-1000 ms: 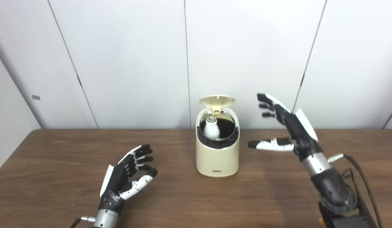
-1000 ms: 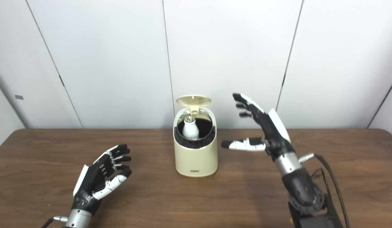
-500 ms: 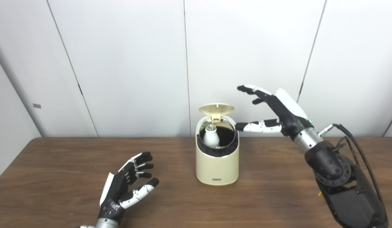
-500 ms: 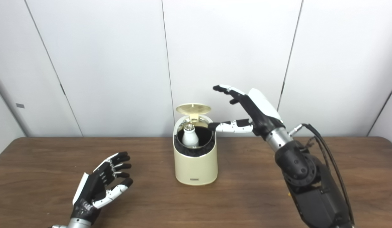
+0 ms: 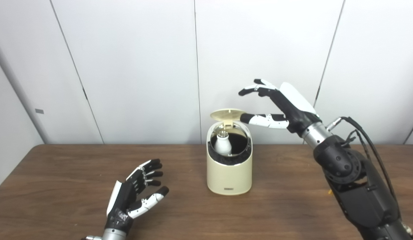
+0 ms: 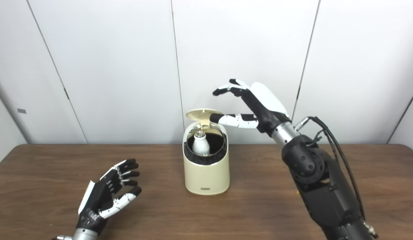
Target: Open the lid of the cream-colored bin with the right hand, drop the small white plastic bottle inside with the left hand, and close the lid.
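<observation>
The cream-colored bin (image 5: 229, 175) stands at the middle of the brown table. Its round lid (image 5: 228, 114) is raised open above the mouth. The small white plastic bottle (image 5: 222, 143) stands inside the bin, its cap showing; it also shows in the right eye view (image 6: 200, 144). My right hand (image 5: 280, 106) is open, raised just right of and above the lid, with its thumb tip at the lid's right edge and the fingers arched over it. My left hand (image 5: 134, 191) is open and empty, palm turned sideways toward the bin, low over the table at the front left.
The wooden table (image 5: 59, 173) runs across the view, with white wall panels behind it. My right arm (image 5: 353, 186) and its black cables (image 5: 366, 140) stand over the right side of the table.
My right hand has risen and moved left, from beside the bin to just above and right of the open lid, thumb now at its edge. The view tilted slightly. My left hand has barely moved.
</observation>
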`<state>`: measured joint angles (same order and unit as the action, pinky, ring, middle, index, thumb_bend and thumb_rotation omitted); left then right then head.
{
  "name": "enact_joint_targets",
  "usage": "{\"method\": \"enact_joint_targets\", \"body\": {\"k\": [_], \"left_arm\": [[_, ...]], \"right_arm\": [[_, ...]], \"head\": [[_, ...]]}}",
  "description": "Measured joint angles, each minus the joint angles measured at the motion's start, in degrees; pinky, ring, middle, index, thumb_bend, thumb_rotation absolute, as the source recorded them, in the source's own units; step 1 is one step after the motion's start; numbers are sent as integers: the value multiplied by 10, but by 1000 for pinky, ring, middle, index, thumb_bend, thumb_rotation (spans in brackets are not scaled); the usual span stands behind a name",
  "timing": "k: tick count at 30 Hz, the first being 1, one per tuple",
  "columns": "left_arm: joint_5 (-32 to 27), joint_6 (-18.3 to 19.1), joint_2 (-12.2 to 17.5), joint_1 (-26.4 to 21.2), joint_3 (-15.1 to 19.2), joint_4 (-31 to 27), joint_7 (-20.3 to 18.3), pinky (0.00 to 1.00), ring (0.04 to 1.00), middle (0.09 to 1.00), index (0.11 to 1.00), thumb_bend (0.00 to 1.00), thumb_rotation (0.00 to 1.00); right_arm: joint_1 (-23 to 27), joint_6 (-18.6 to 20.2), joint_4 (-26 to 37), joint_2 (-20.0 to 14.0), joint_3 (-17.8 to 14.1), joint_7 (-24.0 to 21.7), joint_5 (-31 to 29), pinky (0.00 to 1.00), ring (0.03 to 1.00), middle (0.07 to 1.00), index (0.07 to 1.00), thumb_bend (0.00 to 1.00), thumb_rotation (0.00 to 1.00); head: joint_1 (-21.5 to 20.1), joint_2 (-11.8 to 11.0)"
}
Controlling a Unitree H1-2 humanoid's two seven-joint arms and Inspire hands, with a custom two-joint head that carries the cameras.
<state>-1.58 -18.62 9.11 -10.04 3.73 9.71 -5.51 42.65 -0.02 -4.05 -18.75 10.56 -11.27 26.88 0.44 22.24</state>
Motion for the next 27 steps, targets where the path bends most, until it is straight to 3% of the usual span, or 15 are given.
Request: {"method": "enact_joint_targets", "body": {"k": [14,27], "left_arm": [[10,3,0,0,0,-1,1,680,771,815,829,769,285],[12,7,-3,-1,0,-1,1,679,767,813,823,766,281]], "right_arm": [[10,-1,-1,-1,30,-25,19,846,934,805,728,685,794],[8,-3,30,-5,37,-68,18,814,915,778,721,641,736]], "head": [[4,2],[11,10]]}}
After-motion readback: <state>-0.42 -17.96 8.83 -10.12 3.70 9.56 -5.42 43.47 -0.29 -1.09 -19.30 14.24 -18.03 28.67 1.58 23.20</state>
